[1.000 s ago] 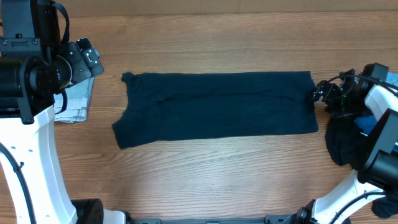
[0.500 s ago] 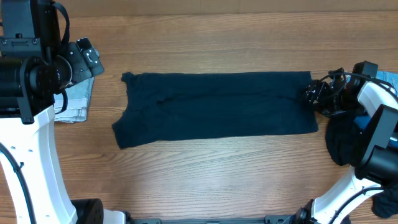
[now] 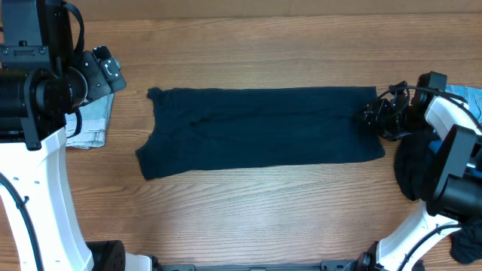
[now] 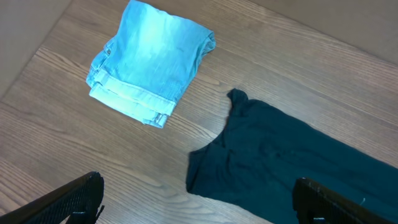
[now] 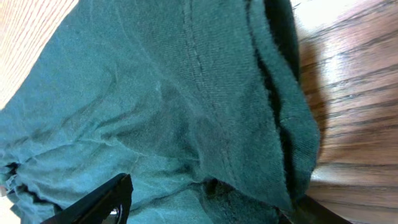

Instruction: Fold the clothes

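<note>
Lying flat on the table [image 3: 248, 203] overhead, the garment [image 3: 263, 129] meets the right gripper [image 3: 374, 114] at its end; left wrist shows the left gripper [image 4: 199, 193] spread wide near folded denim [image 4: 149, 59]; right wrist shows 2 fingers [image 5: 106, 199] apart astride that end, seemingly not pinching.

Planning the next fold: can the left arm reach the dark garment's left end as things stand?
Probably yes: the left gripper hangs open close to the end of the dark garment, only bare table between.
</note>
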Action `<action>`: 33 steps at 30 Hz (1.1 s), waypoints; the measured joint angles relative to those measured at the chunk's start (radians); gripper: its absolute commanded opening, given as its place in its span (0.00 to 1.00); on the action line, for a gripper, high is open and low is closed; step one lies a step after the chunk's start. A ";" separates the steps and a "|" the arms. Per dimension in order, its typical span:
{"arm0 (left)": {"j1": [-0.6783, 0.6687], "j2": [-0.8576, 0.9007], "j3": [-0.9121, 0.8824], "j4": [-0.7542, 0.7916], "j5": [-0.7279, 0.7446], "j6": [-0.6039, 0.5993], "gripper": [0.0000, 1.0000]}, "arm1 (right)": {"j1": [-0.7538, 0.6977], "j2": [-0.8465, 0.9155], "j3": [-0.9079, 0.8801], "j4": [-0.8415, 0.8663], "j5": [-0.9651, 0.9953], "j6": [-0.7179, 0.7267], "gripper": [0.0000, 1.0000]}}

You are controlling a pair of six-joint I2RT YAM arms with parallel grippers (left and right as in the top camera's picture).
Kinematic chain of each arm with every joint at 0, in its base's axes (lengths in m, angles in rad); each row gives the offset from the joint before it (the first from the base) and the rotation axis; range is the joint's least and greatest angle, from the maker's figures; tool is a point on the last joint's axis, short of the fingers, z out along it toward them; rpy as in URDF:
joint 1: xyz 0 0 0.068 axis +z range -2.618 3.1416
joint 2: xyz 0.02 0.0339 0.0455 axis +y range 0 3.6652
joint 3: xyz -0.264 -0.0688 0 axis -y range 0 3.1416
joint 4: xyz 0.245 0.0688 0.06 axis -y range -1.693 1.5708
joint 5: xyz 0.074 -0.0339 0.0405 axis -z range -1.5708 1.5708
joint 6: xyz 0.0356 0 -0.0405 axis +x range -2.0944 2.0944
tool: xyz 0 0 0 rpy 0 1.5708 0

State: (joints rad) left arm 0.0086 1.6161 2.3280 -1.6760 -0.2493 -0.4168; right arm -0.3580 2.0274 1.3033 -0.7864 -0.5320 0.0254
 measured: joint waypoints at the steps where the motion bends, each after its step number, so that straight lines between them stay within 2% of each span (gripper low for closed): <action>1: 0.000 0.000 0.000 0.000 0.000 0.000 1.00 | 0.000 0.001 0.000 0.000 0.000 0.001 0.68; 5: 0.000 0.000 0.000 0.000 0.000 0.000 1.00 | 0.006 0.001 0.000 0.001 0.043 0.045 0.65; 13: 0.000 0.000 0.000 0.000 0.000 0.000 1.00 | -0.006 -0.010 0.013 -0.044 0.125 0.109 0.80; 21: 0.000 0.000 0.000 0.000 0.003 0.000 1.00 | -0.206 0.015 -0.003 -0.046 -0.119 -0.090 0.81; 29: 0.000 0.000 0.000 0.000 0.003 0.000 1.00 | -0.119 0.055 0.007 -0.039 -0.215 -0.143 0.81; 31: 0.000 0.000 0.000 0.000 0.003 0.000 1.00 | -0.097 0.059 0.008 -0.028 -0.231 -0.142 0.81; 33: 0.000 0.000 0.000 0.000 0.003 0.000 1.00 | -0.091 0.061 0.008 -0.026 -0.236 -0.142 0.68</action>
State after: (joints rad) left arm 0.0086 1.6161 2.3280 -1.6760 -0.2462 -0.4168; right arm -0.4492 2.0880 1.3109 -0.8124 -0.7677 -0.1165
